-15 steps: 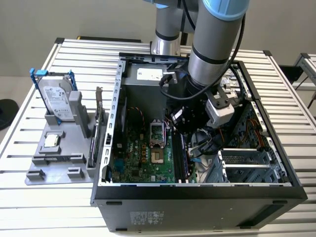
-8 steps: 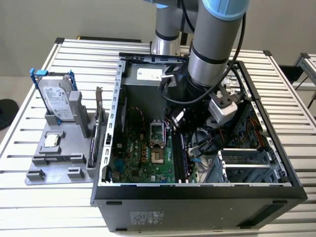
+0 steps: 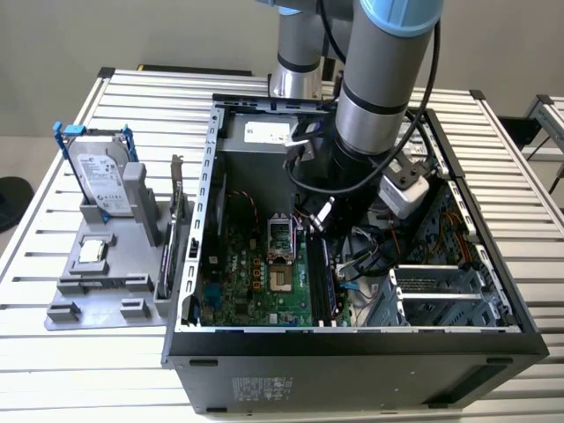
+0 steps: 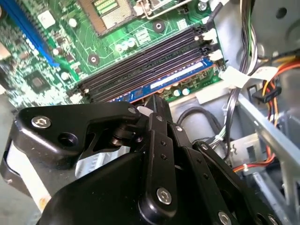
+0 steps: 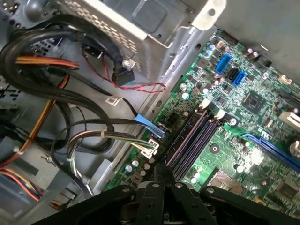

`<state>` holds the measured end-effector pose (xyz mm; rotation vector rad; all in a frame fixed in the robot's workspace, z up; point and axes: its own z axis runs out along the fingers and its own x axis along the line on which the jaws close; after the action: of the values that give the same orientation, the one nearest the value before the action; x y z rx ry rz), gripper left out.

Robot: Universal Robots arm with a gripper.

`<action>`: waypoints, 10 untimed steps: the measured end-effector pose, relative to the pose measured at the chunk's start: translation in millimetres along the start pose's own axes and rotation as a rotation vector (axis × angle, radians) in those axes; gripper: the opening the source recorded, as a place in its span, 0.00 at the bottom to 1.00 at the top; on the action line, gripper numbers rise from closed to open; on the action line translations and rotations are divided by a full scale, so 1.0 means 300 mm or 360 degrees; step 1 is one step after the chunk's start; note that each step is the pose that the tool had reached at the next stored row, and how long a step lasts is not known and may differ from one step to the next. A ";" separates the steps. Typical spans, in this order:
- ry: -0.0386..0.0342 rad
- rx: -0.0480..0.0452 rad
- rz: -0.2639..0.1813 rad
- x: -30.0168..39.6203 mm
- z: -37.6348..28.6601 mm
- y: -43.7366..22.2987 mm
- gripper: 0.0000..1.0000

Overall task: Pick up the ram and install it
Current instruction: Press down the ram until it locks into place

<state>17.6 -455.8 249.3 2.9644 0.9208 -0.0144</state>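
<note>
My gripper (image 3: 319, 227) reaches down into the open computer case (image 3: 352, 339), beside the processor socket (image 3: 278, 240). The ram (image 4: 180, 78) is a slim strip with a blue label, standing edge-up in the memory slot nearest the case's cables. In the second wrist view my gripper (image 4: 157, 101) has its black fingers pressed together, and their tip meets the ram's upper edge. In the first wrist view my gripper (image 5: 161, 171) hangs over the end of the dark slots (image 5: 194, 140). The other slots (image 4: 140, 61) hold nothing.
Cable bundles (image 5: 93, 136) and a metal drive cage (image 3: 441, 295) crowd the case beside the slots. On the exterior view's left, a grey holder (image 3: 106, 273) carries a silver hard drive in a blue frame (image 3: 99, 172), and an expansion card (image 3: 176, 225) stands by the case wall.
</note>
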 end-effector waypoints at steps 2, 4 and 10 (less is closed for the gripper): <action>0.0002 -0.0001 -0.0056 0.000 0.000 0.000 0.00; 0.0004 -0.0002 -0.0117 0.000 0.000 0.000 0.00; 0.0010 -0.0006 -0.0291 0.000 0.000 0.000 0.00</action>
<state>17.7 -455.8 249.3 2.8671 1.1878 -0.0090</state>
